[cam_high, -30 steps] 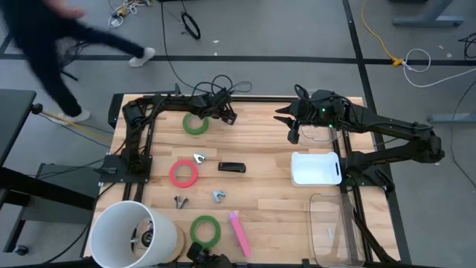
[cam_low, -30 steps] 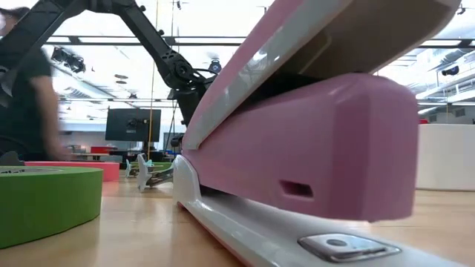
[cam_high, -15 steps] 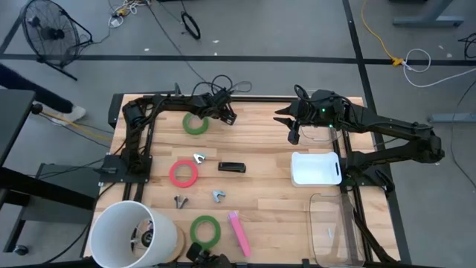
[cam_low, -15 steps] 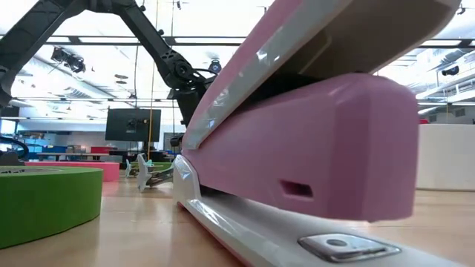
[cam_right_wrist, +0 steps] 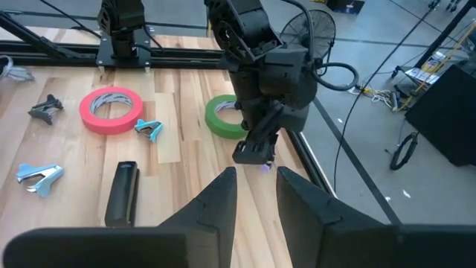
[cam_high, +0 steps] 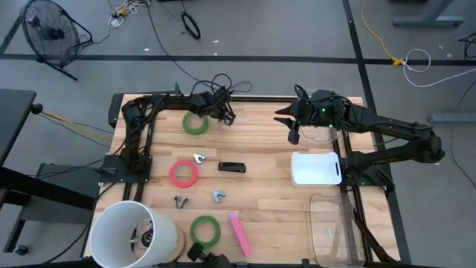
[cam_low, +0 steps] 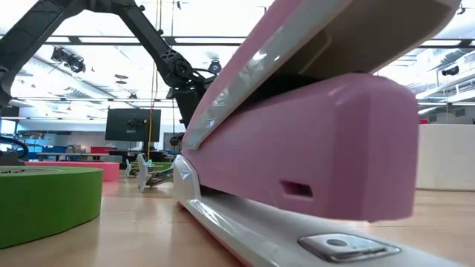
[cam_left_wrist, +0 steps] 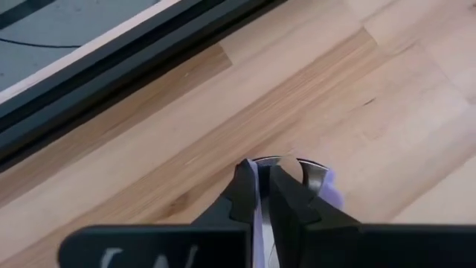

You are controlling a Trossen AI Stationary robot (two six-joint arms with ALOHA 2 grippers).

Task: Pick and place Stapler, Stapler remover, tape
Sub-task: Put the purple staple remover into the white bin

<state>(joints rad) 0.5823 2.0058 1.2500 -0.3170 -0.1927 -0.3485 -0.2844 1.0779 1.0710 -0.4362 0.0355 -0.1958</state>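
Observation:
My left gripper (cam_high: pixel 227 117) is low over the table's far edge, just right of a green tape roll (cam_high: pixel 195 123), and is shut on a small purple staple remover (cam_right_wrist: pixel 265 165). My right gripper (cam_high: pixel 294 136) hangs open above the far middle, holding nothing. A red-pink tape roll (cam_high: pixel 183 173) lies flat at mid left. A second green roll (cam_high: pixel 204 229) lies by the near edge, beside a pink stapler (cam_high: pixel 238 232). A black stapler (cam_high: pixel 231 167) lies at the centre. Three more staple removers (cam_high: pixel 199 158), (cam_high: pixel 181 201), (cam_high: pixel 218 196) lie loose. My left gripper pinches the purple staple remover between its two fingers; a thin lavender strip (cam_left_wrist: pixel 260 212) shows in the slit between them. The metal claws (cam_left_wrist: pixel 301 170) and a purple edge stick out beyond the fingertips. The fingers slant down from the far left. Whether the remover is off the wood, I cannot tell.
A white tray (cam_high: pixel 315 168) sits at mid right, with a clear bin (cam_high: pixel 331 227) nearer the front edge. A tall white tub (cam_high: pixel 134 234) stands at the near left corner. Black frame rails (cam_high: pixel 137 141) border the left side and the far edge.
A person who was beyond the table's far left corner has walked out of view. Both arms have stayed where they were.

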